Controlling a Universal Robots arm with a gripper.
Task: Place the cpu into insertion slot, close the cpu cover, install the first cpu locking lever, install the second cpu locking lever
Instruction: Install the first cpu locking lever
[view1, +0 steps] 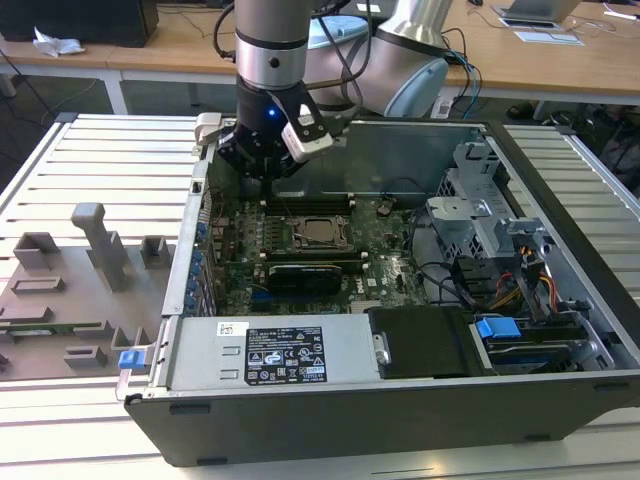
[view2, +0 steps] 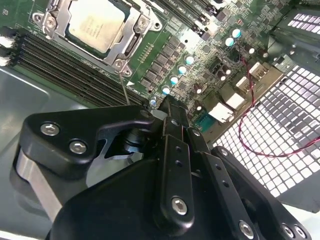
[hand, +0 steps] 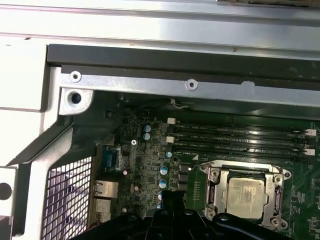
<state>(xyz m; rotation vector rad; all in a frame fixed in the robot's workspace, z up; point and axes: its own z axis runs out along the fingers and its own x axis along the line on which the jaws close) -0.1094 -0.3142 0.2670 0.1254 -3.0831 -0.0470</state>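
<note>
Cpu (view2: 95, 25) lay seated beneath the lowered cpu cover (view2: 129, 47)
Gripper (view2: 174, 114) hung just beyond it, jaws pinched together, empty; a thin locking lever (view2: 123, 87) between them looked unlatched

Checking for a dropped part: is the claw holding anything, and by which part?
Nothing: the claw is shut and empty; the cpu lies apart from it.

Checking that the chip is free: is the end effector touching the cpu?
Apart. In the second wrist view the end effector sits clear of the cpu, with green motherboard visible between them.
</note>
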